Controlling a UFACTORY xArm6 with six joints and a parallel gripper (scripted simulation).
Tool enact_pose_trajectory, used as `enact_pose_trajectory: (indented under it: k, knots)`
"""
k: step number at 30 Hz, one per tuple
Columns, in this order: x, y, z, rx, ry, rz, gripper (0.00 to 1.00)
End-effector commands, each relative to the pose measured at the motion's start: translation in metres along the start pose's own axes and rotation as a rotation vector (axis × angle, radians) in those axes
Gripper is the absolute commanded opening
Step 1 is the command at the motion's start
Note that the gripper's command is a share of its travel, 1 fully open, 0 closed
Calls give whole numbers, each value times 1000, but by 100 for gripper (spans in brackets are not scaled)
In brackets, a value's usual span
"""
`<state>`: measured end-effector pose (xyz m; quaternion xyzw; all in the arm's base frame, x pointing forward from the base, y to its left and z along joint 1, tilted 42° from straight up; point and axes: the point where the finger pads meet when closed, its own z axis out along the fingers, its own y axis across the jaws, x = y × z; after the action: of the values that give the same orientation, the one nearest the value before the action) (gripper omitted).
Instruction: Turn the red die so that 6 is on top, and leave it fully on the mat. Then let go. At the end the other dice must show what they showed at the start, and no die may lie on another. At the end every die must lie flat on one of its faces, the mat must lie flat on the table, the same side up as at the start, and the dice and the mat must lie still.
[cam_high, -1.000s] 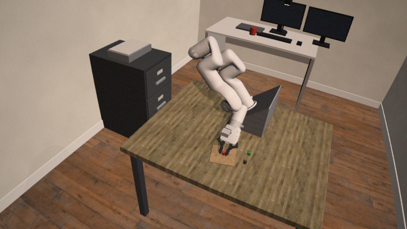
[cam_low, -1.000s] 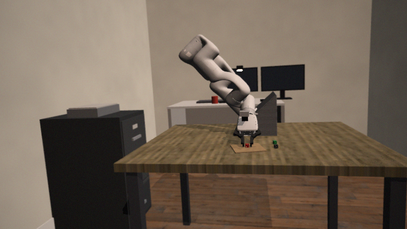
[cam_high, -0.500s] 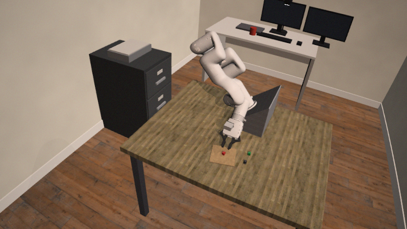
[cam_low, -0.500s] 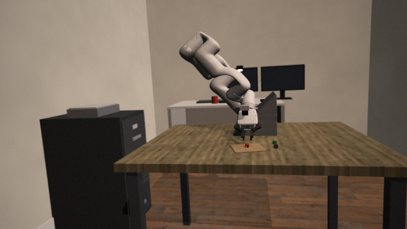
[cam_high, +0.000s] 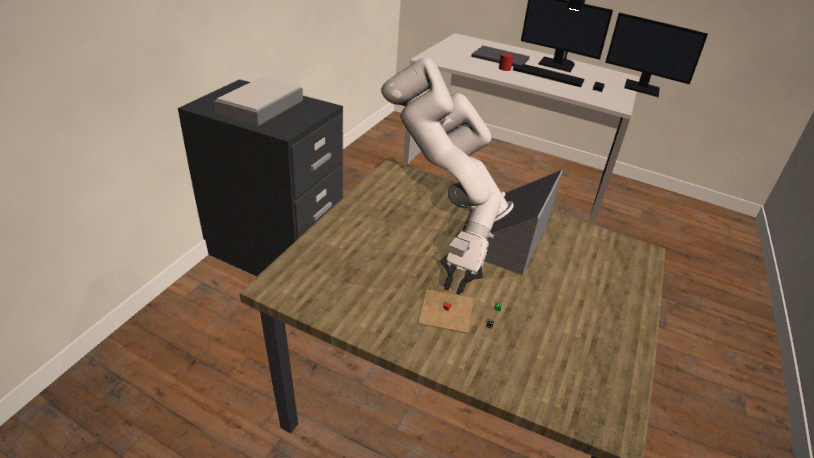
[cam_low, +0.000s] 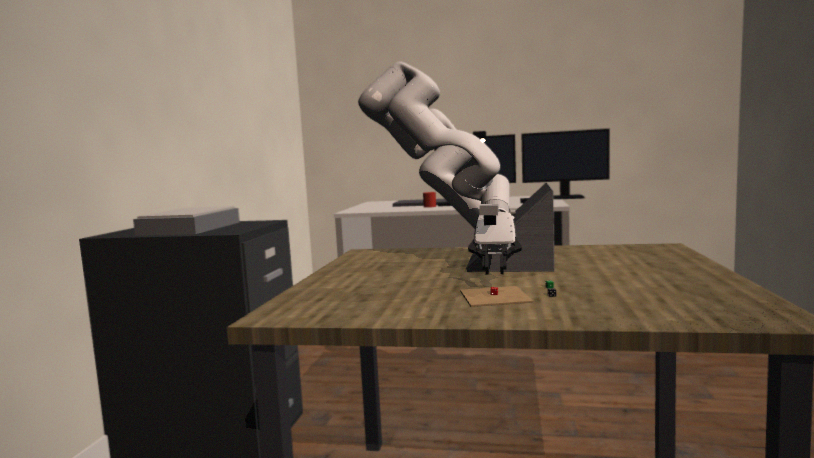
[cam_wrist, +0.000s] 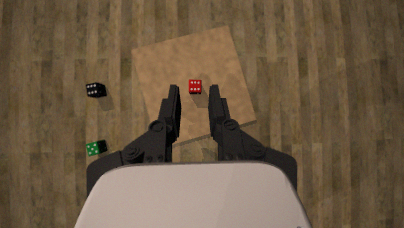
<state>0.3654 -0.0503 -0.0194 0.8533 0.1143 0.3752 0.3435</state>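
The red die (cam_high: 447, 306) (cam_low: 494, 291) (cam_wrist: 195, 86) lies flat on the tan mat (cam_high: 455, 321) (cam_low: 512, 297) (cam_wrist: 220, 55), well inside its edges. In the wrist view its top face shows two rows of white pips and looks like the 6. My gripper (cam_high: 455, 285) (cam_low: 493, 270) (cam_wrist: 194, 96) hangs a little above the mat, pointing down. Its fingers stand partly apart with nothing between them, clear of the die.
A green die (cam_high: 498, 306) (cam_low: 549, 283) (cam_wrist: 95, 147) and a black die (cam_high: 489, 323) (cam_low: 551, 292) (cam_wrist: 95, 90) lie apart on the wooden table beside the mat. A dark wedge-shaped block (cam_high: 526, 227) (cam_low: 535, 233) stands behind the gripper.
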Motion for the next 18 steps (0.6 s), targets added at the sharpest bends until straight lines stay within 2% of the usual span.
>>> enact_pose_trajectory:
  k: [1, 11, 18]
  knots:
    - [12, 0, -9, 0, 2, 1, 31]
    - [38, 0, -30, 0, 2, 1, 31]
    - [42, 0, -34, -1, 2, 1, 31]
